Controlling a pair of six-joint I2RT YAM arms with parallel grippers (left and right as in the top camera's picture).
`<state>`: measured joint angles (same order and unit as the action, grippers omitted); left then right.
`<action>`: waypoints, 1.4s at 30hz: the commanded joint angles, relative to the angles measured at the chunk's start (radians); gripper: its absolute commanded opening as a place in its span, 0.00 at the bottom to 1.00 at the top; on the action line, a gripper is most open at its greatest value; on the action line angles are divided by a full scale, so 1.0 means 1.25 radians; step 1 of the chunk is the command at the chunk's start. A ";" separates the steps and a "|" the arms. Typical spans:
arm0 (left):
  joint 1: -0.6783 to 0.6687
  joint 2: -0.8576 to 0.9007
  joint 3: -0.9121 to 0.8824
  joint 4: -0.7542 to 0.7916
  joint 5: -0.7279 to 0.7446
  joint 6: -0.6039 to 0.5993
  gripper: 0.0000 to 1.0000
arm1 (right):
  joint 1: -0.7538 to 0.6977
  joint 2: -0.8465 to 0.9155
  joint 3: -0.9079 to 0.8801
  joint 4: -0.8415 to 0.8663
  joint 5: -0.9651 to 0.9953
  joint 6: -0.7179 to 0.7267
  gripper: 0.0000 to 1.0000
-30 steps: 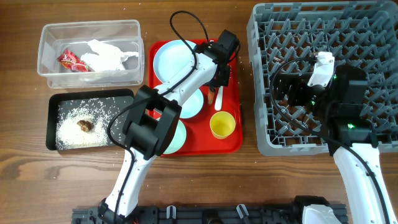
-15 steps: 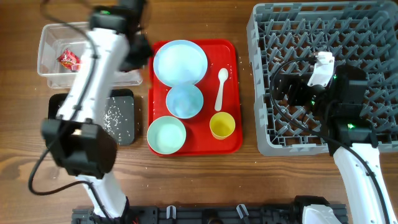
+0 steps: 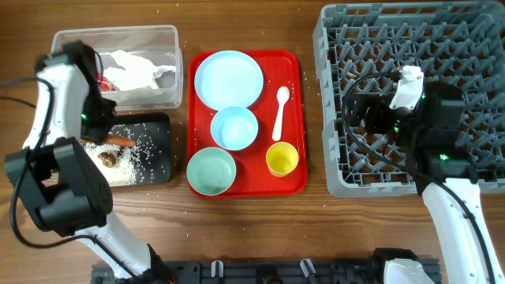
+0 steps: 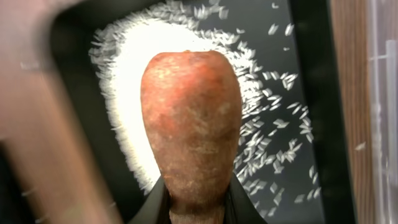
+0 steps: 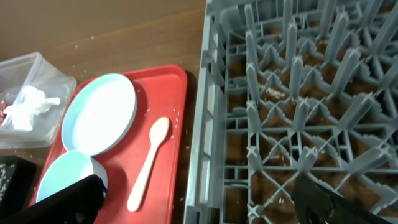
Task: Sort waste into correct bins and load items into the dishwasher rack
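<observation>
My left gripper (image 3: 105, 139) is shut on the orange-brown carrot (image 3: 120, 141) and holds it over the black tray (image 3: 158, 126). The tray holds white rice (image 3: 130, 162) and a brown lump (image 3: 107, 158). In the left wrist view the carrot (image 4: 189, 124) sits between the jaws (image 4: 196, 202) above the rice (image 4: 261, 124). The clear tub (image 3: 114, 31) holds the napkin (image 3: 138, 69). The red wrapper (image 3: 102, 82) is mostly hidden by my arm. My right gripper (image 5: 199, 205) is open and empty over the grey rack (image 3: 331, 158).
The red serving tray (image 3: 300, 95) carries a light blue plate (image 3: 229, 79), two bowls (image 3: 234, 126) (image 3: 211, 170), a yellow cup (image 3: 282, 158) and a white spoon (image 3: 280, 110). The spoon (image 5: 148, 165) lies near the rack's left wall (image 5: 202, 155).
My left arm swung from the red tray, past the clear tub, to the black tray, carrying the carrot. The right arm has not moved.
</observation>
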<state>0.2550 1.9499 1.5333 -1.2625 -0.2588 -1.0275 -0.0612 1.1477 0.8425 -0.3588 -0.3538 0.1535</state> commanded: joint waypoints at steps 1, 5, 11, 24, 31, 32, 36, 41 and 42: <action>-0.002 -0.012 -0.136 0.143 0.006 -0.025 0.08 | 0.004 0.023 0.016 0.002 0.013 0.006 0.99; -0.002 -0.012 -0.179 0.192 0.020 0.023 0.40 | 0.004 0.025 0.016 0.002 0.013 0.005 1.00; -0.002 -0.052 -0.074 0.138 0.091 0.241 0.60 | 0.004 0.025 0.016 0.006 0.013 0.005 0.99; -0.212 -0.146 0.274 -0.045 0.251 0.520 0.76 | 0.067 0.025 0.154 -0.027 0.044 0.042 0.85; -0.332 -0.146 0.284 0.063 0.268 0.610 0.76 | 0.165 0.059 0.256 -0.016 0.227 0.095 0.84; -0.349 -0.146 0.284 0.084 0.254 0.610 0.77 | 0.165 0.072 0.256 -0.005 0.209 0.096 0.84; -0.385 -0.141 0.283 0.125 0.255 0.631 0.77 | 0.165 0.110 0.256 0.014 0.172 0.110 0.84; -0.441 -0.091 0.283 0.175 0.254 0.631 0.78 | 0.165 0.113 0.256 0.026 0.157 0.110 0.84; -0.453 -0.079 0.283 0.181 0.254 0.631 0.78 | 0.165 0.113 0.256 0.023 0.157 0.110 0.84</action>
<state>-0.2829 1.8065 1.8694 -1.0485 0.0582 -0.2626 0.1406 1.2804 1.1416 -0.3321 -0.1383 0.2768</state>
